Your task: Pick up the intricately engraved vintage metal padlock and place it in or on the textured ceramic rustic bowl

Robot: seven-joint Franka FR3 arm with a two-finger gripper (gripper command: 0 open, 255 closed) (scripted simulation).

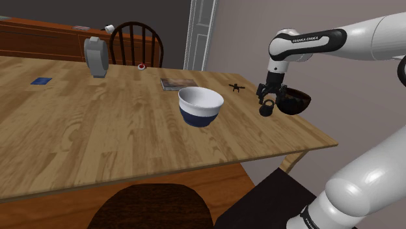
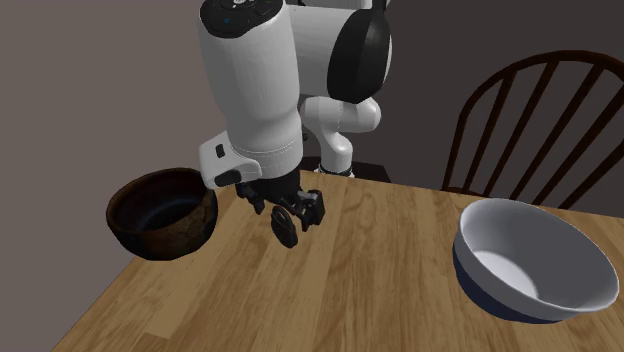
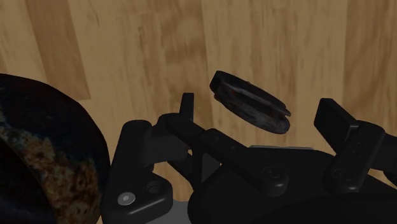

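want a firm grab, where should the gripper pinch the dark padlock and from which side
Pinch the padlock across the two flat faces of its round body, coming down from above, where the gripper hangs. The wrist view shows that body thin and disc-like, so the faces give the broadest contact; the small loop on top would probably let it swing.

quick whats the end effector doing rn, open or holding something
End effector: open, holding nothing, above the table, beside the dark brown bowl.
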